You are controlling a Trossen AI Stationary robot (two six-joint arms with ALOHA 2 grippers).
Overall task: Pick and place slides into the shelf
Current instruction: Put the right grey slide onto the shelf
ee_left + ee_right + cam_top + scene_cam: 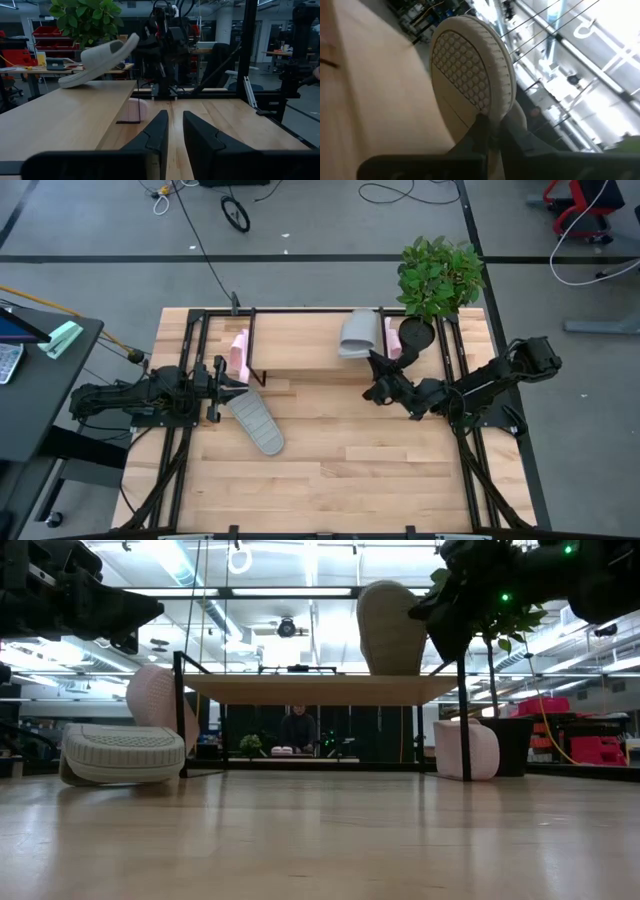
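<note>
Slides first: soft grey open-toe slide sandal [358, 333] pinched at one end by the right pincer [377, 366], jaws clamped on its edge, raised and tilted over the light wooden board top of the low black-framed shelf [300, 340]. Second grey ribbed-sole slide [256, 423] lying sole-up on the wooden desk [350, 470], just beside the left pincer [226, 387]. Left pincer nearly closed, only a narrow gap, holding nothing.

For a clean placement — lower the held sandal until the sole sits flat on the board, level out the tilt before letting go, keep clear of the pale pink slide [241, 356] standing on edge at the shelf's left end and of the potted green plant [437, 277] close by the right arm.

Low view alone shows the shelf from the side: the held sandal above the board, a pale pink slide [466, 749] upright on the desk at the shelf's right leg. Right wrist view — only one showing the dimpled sole and the grip up close. Left wrist view gives the tilt of the sandal over the board.
</note>
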